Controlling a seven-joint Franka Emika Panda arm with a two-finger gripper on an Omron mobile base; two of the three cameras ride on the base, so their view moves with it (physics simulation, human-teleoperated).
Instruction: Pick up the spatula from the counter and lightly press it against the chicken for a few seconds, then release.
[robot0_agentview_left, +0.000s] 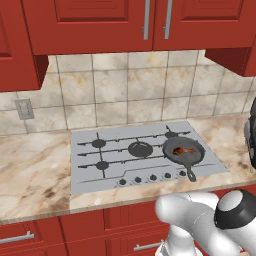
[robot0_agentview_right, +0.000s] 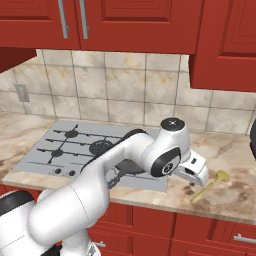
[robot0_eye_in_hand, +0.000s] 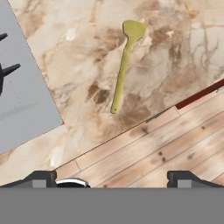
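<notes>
Our gripper (robot0_agentview_right: 198, 181) hangs wide open over the counter (robot0_eye_in_hand: 175, 52) edge; just beyond lies the spatula (robot0_eye_in_hand: 123, 65), flat. We should straddle its thin handle, probably mid-length, before closing. Farther off, the chicken (robot0_agentview_left: 183, 149) sits in the pan (robot0_agentview_left: 199, 155).

Base views behind, left and right, both over cooktop (robot0_agentview_left: 87, 172); hand view close above counter (robot0_eye_in_hand: 175, 57)

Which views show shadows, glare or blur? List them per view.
Hand view: olive-green spatula crisp, almost shadowless on beige marble counter. Left base view: even light, no glare on flat grey cooktop. Right base view: same flat light.
</notes>
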